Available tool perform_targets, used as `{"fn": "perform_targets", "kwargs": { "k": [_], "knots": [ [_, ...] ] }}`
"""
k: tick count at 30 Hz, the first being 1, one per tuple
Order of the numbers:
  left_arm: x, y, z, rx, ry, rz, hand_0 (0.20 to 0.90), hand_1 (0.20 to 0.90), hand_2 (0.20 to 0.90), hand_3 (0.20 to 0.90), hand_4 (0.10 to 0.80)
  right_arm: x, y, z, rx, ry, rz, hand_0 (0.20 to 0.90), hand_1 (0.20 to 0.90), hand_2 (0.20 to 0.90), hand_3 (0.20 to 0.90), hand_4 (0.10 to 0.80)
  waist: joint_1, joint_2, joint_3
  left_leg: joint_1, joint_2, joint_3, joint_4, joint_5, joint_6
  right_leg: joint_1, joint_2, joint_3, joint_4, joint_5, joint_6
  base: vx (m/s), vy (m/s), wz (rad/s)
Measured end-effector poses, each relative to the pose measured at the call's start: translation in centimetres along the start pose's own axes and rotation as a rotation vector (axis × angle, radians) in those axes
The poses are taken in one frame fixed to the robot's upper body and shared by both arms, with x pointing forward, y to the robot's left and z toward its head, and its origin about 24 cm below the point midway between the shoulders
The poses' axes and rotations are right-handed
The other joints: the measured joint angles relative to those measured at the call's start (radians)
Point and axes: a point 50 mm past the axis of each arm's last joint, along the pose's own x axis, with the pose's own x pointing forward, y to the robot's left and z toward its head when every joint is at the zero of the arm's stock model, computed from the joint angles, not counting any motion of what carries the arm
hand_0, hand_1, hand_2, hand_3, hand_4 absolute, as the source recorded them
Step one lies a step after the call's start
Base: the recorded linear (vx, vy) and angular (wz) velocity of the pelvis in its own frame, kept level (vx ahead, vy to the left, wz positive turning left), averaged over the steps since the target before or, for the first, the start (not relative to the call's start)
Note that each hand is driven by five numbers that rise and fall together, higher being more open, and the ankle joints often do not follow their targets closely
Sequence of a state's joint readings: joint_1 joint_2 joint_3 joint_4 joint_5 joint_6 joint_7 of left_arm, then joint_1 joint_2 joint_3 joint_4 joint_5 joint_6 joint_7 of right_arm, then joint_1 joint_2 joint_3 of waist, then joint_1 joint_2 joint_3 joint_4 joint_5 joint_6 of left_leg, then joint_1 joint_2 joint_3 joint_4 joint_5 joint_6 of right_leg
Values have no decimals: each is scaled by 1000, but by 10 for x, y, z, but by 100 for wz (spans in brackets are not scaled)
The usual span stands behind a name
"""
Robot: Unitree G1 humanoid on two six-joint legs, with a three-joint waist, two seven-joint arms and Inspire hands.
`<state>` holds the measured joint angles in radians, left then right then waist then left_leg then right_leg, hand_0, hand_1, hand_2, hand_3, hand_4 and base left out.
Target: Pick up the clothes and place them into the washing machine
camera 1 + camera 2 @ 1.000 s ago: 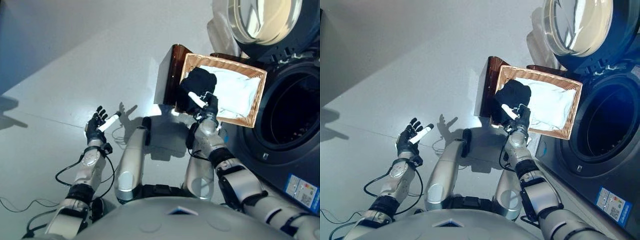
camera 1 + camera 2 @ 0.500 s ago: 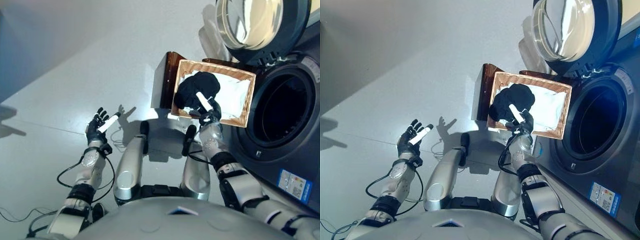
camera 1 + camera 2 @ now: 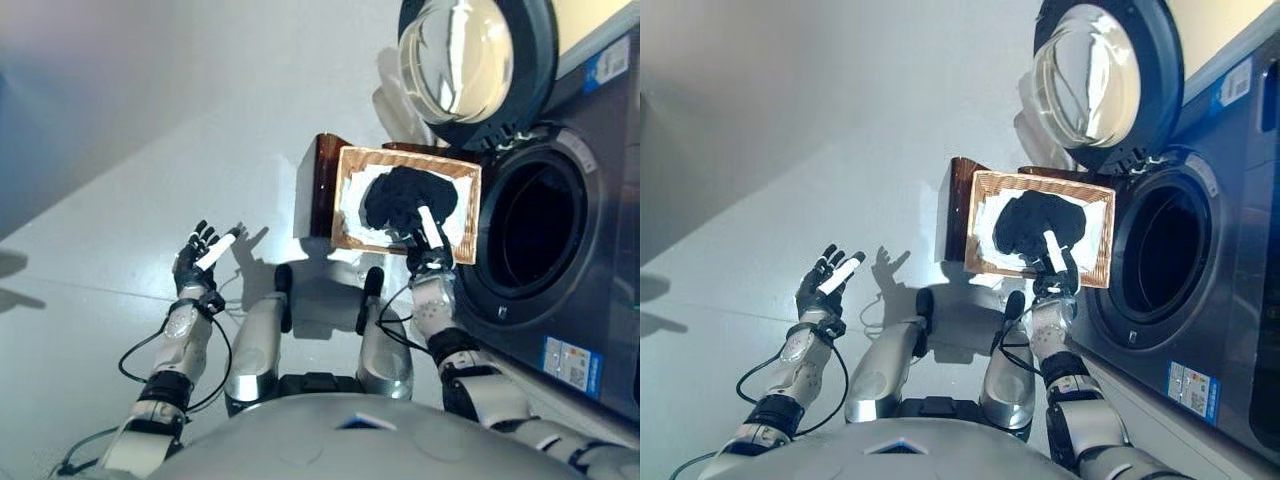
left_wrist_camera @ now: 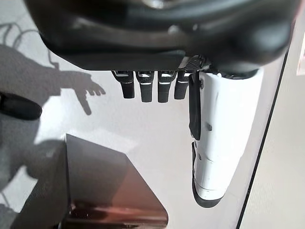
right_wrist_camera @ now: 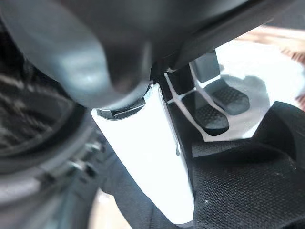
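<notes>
Right hand [image 3: 432, 262] has risen and moved toward the washing machine with the black garment [image 3: 403, 197]; the whole view has also swung toward the washing machine [image 3: 590, 200], so part of that shift is camera. The black garment is held over white cloth [image 3: 355, 190] inside the wicker basket [image 3: 345, 160], which rests on a brown stool [image 3: 318, 180] just beside the open drum [image 3: 528, 232], door [image 3: 462, 60] swung up. In the right wrist view the thumb [image 5: 157, 157] and fingers [image 5: 217, 119] are closed on the fabric. Left hand [image 3: 198, 258] hangs loose, spread, well off to the side. Step looks like lift-and-carry; next likely needs moving the black garment into the drum, then a release.
</notes>
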<state>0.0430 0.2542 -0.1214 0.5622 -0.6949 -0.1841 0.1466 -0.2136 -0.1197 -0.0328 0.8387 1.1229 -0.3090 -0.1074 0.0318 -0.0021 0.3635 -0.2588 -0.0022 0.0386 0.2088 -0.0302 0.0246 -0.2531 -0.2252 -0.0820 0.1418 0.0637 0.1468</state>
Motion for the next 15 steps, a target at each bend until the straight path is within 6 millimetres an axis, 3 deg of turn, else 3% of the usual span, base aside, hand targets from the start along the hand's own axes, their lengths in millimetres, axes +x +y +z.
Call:
{"fn": "perform_targets", "kwargs": {
  "k": [6, 15],
  "knots": [
    [-4, 1, -8, -22, 23, -6, 900, 900, 900, 900, 800, -3, -13, 1, 112, -14, -25, 200, 200, 200, 200, 300, -21, 3, -6, 24, 6, 20, -23, 5, -5, 2, 13, 21, -7, 6, 2, 19, -11, -12],
    [-10, 1, -17, -77, 51, -25, 900, 900, 900, 900, 800, -6, -37, 10, 305, -85, -109, 200, 200, 200, 200, 300, -43, 40, -36, 30, 7, 24, -44, 9, -7, -4, 14, 28, -9, 3, -3, 1, -2, 0]
  ]
}}
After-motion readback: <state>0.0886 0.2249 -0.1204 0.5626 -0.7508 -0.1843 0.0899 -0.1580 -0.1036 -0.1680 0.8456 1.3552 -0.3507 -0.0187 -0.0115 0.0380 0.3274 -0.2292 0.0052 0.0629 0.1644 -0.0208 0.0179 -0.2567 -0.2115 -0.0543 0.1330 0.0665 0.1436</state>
